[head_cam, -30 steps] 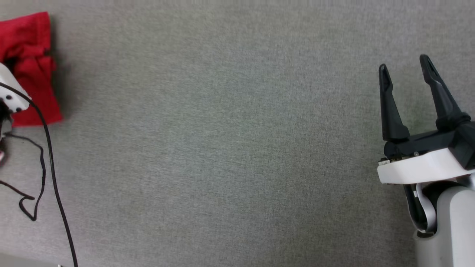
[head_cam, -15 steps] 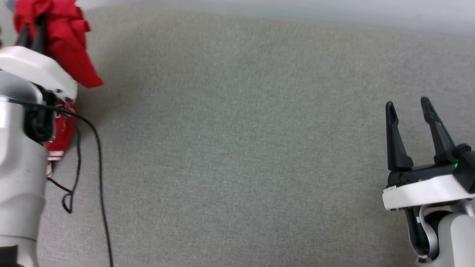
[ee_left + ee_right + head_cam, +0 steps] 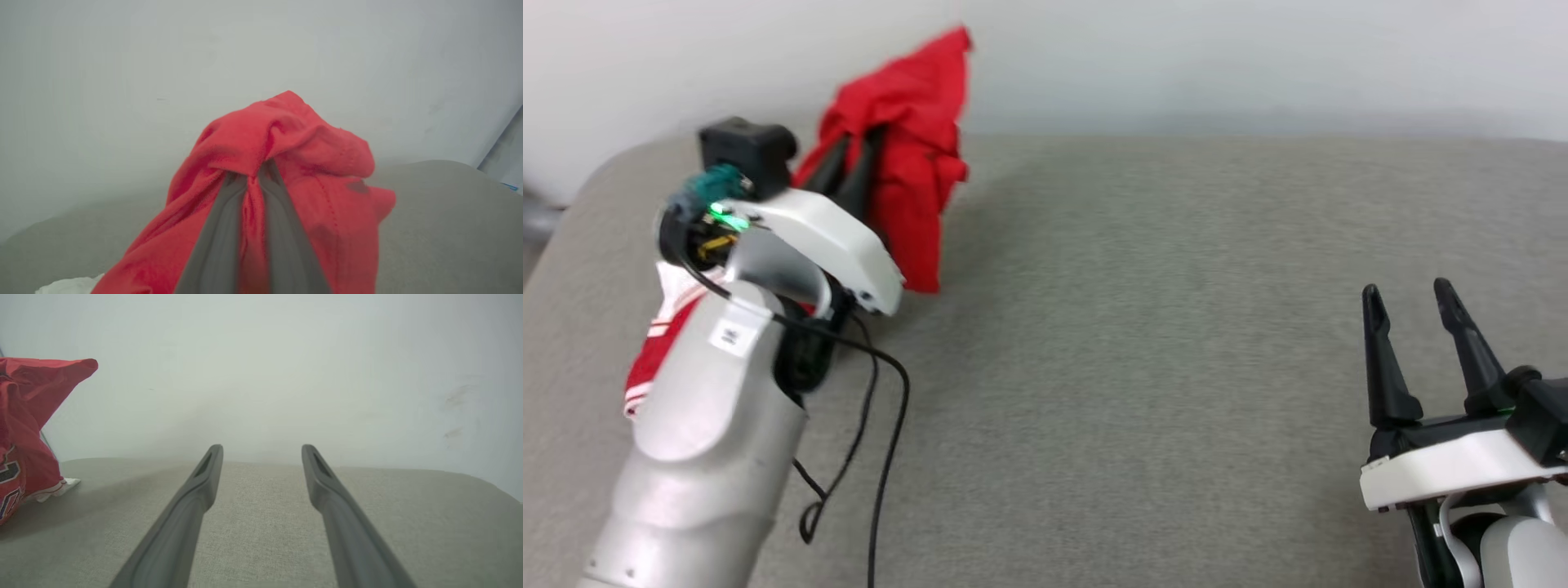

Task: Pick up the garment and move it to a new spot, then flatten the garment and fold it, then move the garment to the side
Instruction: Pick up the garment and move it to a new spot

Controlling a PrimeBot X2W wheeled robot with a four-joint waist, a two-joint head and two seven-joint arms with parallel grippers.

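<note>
Garment (image 3: 915,163), a red jersey, hangs bunched at the far left of the head view. It is lifted above a grey fabric-covered worktop (image 3: 1143,327), in front of a pale wall (image 3: 1258,57). The left claw (image 3: 859,140) is clenched on a fold near the top, its dark fingers pushed into the cloth. Lower cloth with red-and-white striped trim (image 3: 654,359) drops behind the silver left forearm. A small white label (image 3: 731,335) on that forearm is too small to read. A green light (image 3: 727,216) glows at the wrist, and a black cable (image 3: 882,425) loops down beside the arm. At the near right, the right claw (image 3: 1405,287) is spread wide, empty and touching nothing.

Left wrist view: the left claw (image 3: 252,173) has its two fingers almost together, pinching a ridge of red fabric. The garment (image 3: 318,163) drapes over and around them. A scrap of white cloth (image 3: 69,283) shows at the lower left.

Right wrist view: the right claw (image 3: 262,448) is released, its fingers well apart above the worktop (image 3: 265,522). The garment (image 3: 28,408) hangs at the left edge, and its white-edged hem (image 3: 61,485) meets the worktop. Black numerals outlined in white (image 3: 10,473) are cut off by the edge and cannot be read.
</note>
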